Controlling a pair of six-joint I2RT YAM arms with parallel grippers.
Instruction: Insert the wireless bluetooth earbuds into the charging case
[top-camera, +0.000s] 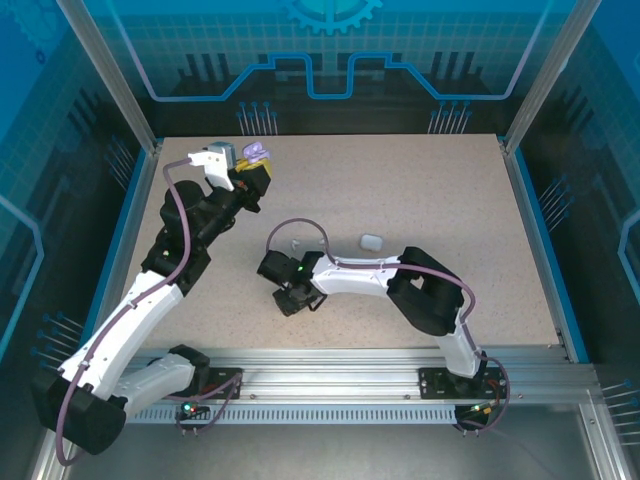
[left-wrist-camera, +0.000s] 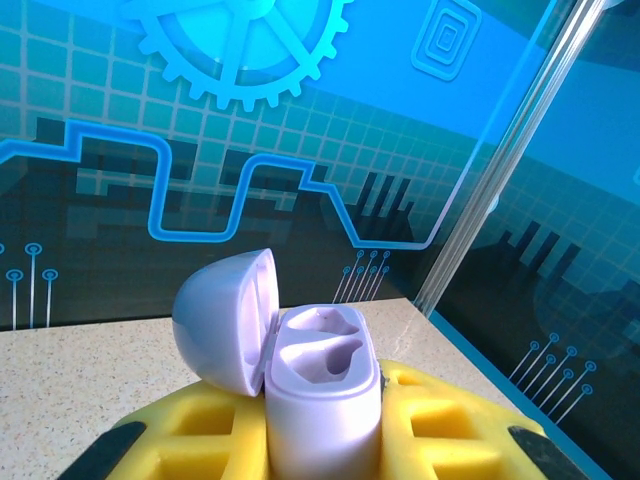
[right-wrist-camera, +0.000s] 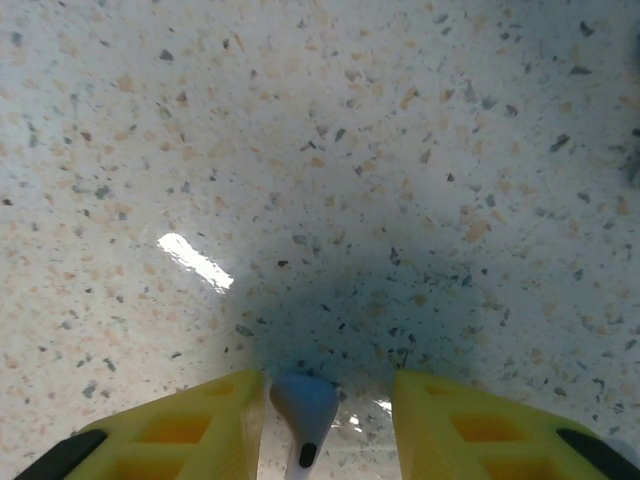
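1. Top external view: speckled beige worktop (top-camera: 420, 190) inside a blue-walled enclosure, both arms reaching out from the near rail.
2. Left arm (top-camera: 150, 290) stretched toward the far-left corner; right arm (top-camera: 400, 285) bent inward toward the middle of the worktop.
3. Left hand (top-camera: 252, 176) raised off the worktop at the far left, its yellow fingers (left-wrist-camera: 455, 430) clamped on the body of a purple case (left-wrist-camera: 322, 400).
4. Purple case upright, lid (left-wrist-camera: 225, 320) hinged open and leaning to the left in the left wrist view. Two moulded sockets in the body, both empty.
5. Right hand (top-camera: 290, 300) pointing down at the worktop, left of centre. Right wrist view: yellow fingers (right-wrist-camera: 470, 430) apart, not clamped.
6. Small white case (top-camera: 370, 241) lying shut on the worktop, near the right arm, just beyond its forearm.
7. White earbud (right-wrist-camera: 303, 410) on the worktop between the right hand's fingers, dark tip toward the camera. It sits nearer the finger on the left of that view, with a clear gap to the other. Whether it touches either finger I cannot tell.
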